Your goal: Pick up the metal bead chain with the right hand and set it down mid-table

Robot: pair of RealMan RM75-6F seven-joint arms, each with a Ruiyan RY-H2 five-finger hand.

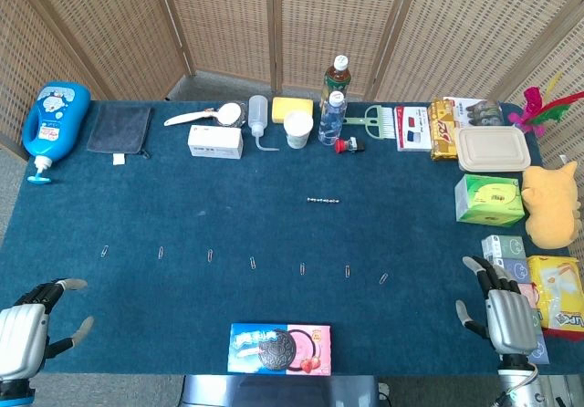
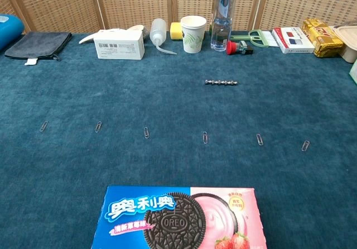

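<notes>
At the near left corner of the table (image 1: 137, 288) our left hand (image 1: 27, 329) hovers with its fingers spread and nothing in them, well away from the work. Moving right, a row of paper clips (image 1: 253, 262) runs across the cloth, and beyond it, a little right of centre, the metal bead chain (image 1: 324, 201) lies flat and straight, apart from everything else. Behind it stand the paper cup (image 1: 297, 129) and the water bottle (image 1: 332, 120). At the near right corner our right hand (image 1: 500, 308) also hovers with fingers apart, holding nothing, beside the boxes (image 1: 558, 293) along the right edge. The chain is well ahead of this hand and to its left, past the clip row. We judge the main risks to be these: the chain is thin and low on soft cloth, so our fingers may close over it and miss, or catch only one end and let it slip; a reach too deep could nudge the bottle or cup.
</notes>
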